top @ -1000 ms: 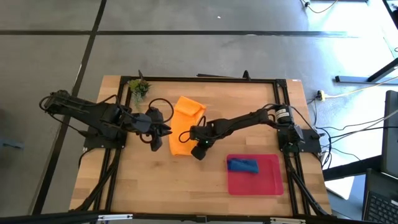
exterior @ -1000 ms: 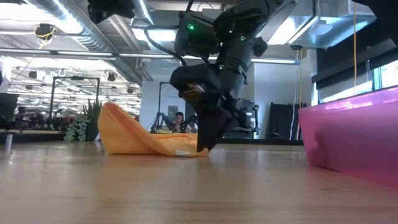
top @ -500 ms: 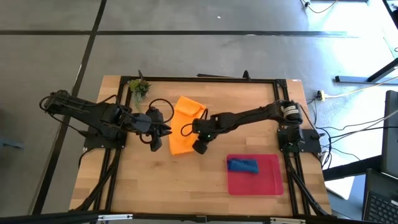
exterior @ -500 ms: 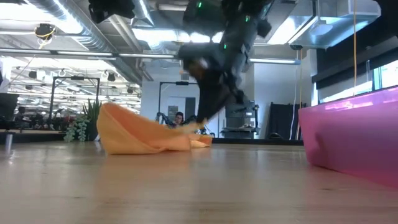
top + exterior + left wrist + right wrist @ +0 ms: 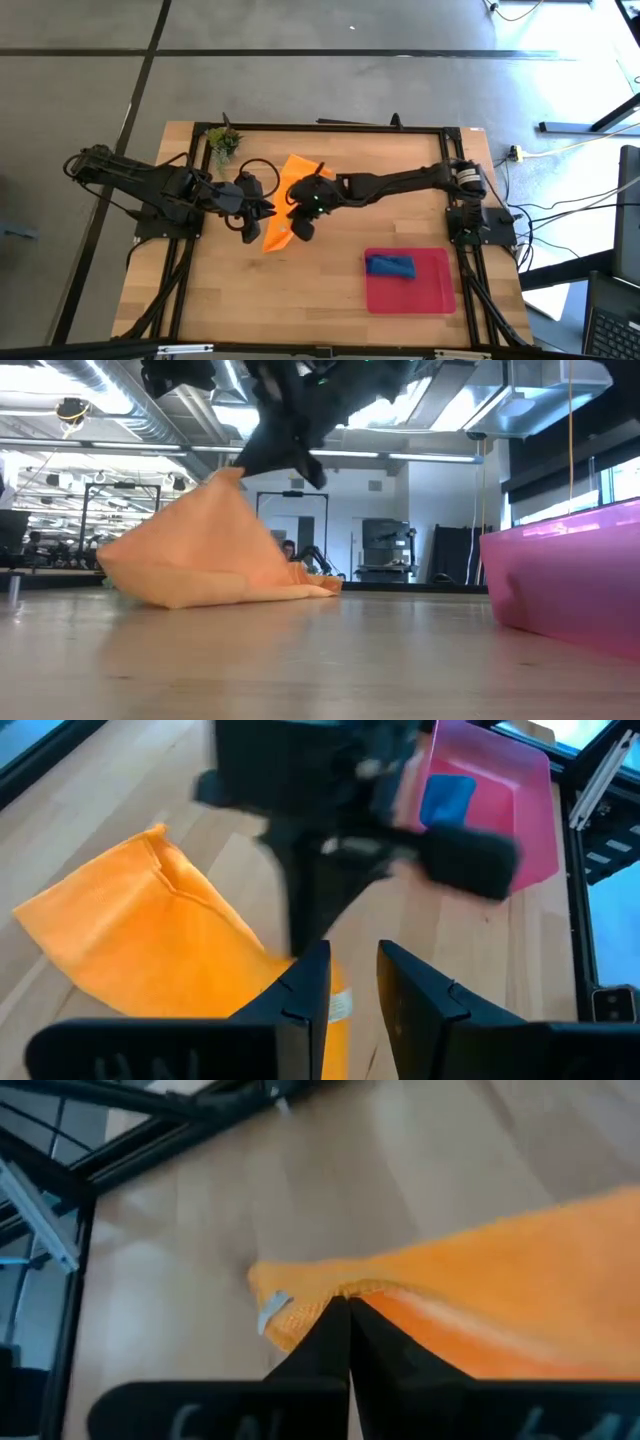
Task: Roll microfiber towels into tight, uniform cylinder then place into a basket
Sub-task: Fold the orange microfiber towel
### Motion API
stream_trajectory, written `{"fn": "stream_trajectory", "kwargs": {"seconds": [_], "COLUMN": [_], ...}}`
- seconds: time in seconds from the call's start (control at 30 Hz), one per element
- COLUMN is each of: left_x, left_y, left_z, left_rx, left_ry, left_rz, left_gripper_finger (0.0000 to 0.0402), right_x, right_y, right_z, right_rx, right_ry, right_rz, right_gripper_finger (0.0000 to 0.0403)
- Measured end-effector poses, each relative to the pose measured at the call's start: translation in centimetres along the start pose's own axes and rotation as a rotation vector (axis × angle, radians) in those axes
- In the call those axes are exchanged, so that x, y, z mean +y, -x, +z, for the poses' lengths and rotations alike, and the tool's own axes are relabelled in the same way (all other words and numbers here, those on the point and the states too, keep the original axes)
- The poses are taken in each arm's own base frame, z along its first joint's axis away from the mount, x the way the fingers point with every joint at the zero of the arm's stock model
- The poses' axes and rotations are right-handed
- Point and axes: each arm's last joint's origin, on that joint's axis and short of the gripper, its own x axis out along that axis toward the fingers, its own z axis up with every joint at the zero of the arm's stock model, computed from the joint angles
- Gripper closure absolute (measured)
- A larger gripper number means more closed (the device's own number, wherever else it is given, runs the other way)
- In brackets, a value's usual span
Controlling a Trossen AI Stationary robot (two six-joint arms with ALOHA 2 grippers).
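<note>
The orange towel (image 5: 281, 222) lies at the table's middle, one part raised into a tent (image 5: 205, 550) and its lower edge on the wood. My right gripper (image 5: 298, 207) is shut on it from above and shows at the tent's peak in the low view (image 5: 250, 460). My left gripper (image 5: 262, 208) is open with a narrow gap (image 5: 354, 990), high above the towel's left edge; it does not touch the cloth. The blue towel (image 5: 390, 265) lies rolled in the red tray (image 5: 412, 292). My right gripper pinches the orange towel's hemmed edge (image 5: 372, 1286) between its two fingers, close to the corner with the white tag (image 5: 270, 1313). The fingers come from above, slanting from the table's right. The held part is lifted and the cloth hangs below it in a tent, its lower edge (image 5: 250, 597) on the table.
A small green plant (image 5: 222, 140) stands at the table's far left corner. The red tray sits near the front right and shows as a pink wall in the low view (image 5: 570, 570). Bare wood lies in front of the towel.
My right gripper has gone up and toward the table's left edge, staying shut on the orange towel. The held corner has been lifted off the table and carried over the rest, so the cloth now stands as a tall tent. The towel's left part has stayed down.
</note>
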Motion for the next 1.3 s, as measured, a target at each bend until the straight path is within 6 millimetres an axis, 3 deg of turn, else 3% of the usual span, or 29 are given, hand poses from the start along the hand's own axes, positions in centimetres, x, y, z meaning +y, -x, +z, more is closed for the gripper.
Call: {"fn": "stream_trajectory", "kwargs": {"seconds": [0.13, 0.43, 0.6, 0.97, 1.3], "left_x": [0.0, -0.3, -0.6, -0.8, -0.6], "left_y": [0.0, 0.2, 1.0, 2.2, 2.6], "left_z": [0.0, -0.2, -0.3, -0.6, -0.8], "left_rx": [0.001, 0.01, -0.004, -0.018, -0.006], "left_ry": [0.008, 0.007, 0.016, 0.001, -0.009], "left_rz": [-0.002, -0.028, -0.061, -0.108, -0.1], "left_gripper_finger": [0.0326, 0.0326, 0.0326, 0.0326, 0.0326], "right_x": [-0.3, -0.3, -0.1, -0.2, -1.2], "right_y": [-1.5, -7.0, -9.0, -9.8, -9.7], "right_z": [1.8, 3.8, 4.5, 5.2, 5.6], "right_rx": [-0.023, 0.014, 0.028, 0.007, 0.003], "right_ry": [0.057, 0.15, 0.192, 0.191, 0.179], "right_rz": [0.038, 0.16, 0.181, 0.186, 0.179], "right_gripper_finger": [0.0402, 0.0402, 0.0401, 0.0345, 0.0246]}}
